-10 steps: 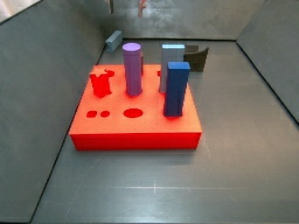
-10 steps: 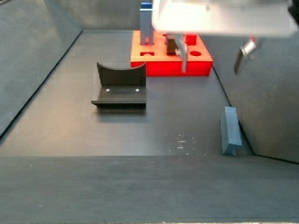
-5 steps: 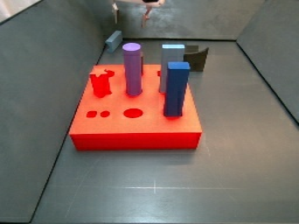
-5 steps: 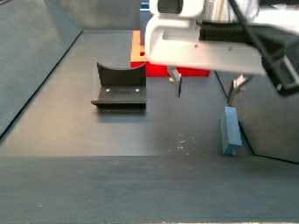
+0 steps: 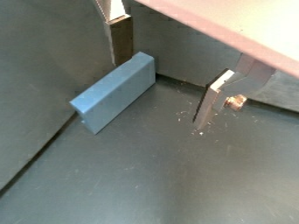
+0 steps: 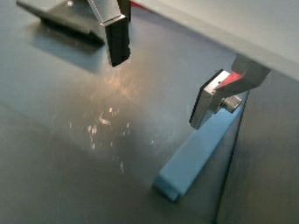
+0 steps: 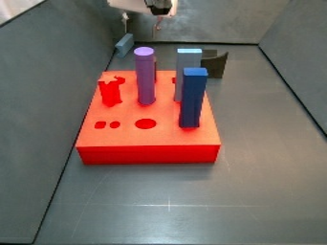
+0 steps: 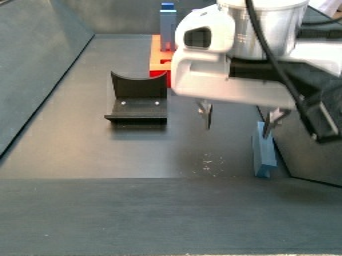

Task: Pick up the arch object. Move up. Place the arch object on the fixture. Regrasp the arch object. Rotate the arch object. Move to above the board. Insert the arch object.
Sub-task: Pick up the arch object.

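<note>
The arch object (image 8: 265, 150) is a slim pale grey-blue block lying flat on the dark floor along the side wall; it shows in both wrist views (image 5: 114, 90) (image 6: 197, 159) and against the wall in a side view (image 7: 124, 43). My gripper (image 8: 239, 122) hangs low just beside it, open, with nothing between its fingers (image 5: 162, 96) (image 6: 158, 94). One finger (image 6: 208, 101) stands over the block's end. The fixture (image 8: 135, 97) sits apart on the floor. The red board (image 7: 147, 134) lies farther off, partly hidden behind my gripper in a side view (image 8: 163, 56).
On the board stand a purple round peg (image 7: 144, 75), a dark blue square peg (image 7: 192, 96), a light-blue square peg (image 7: 188, 59) and a small red piece (image 7: 111, 91). Grey walls close in the floor; the arch object lies right at one wall's foot.
My gripper has come down from high above to just over the floor beside the arch object. The fingers have stayed open. The block, fixture and board have not moved.
</note>
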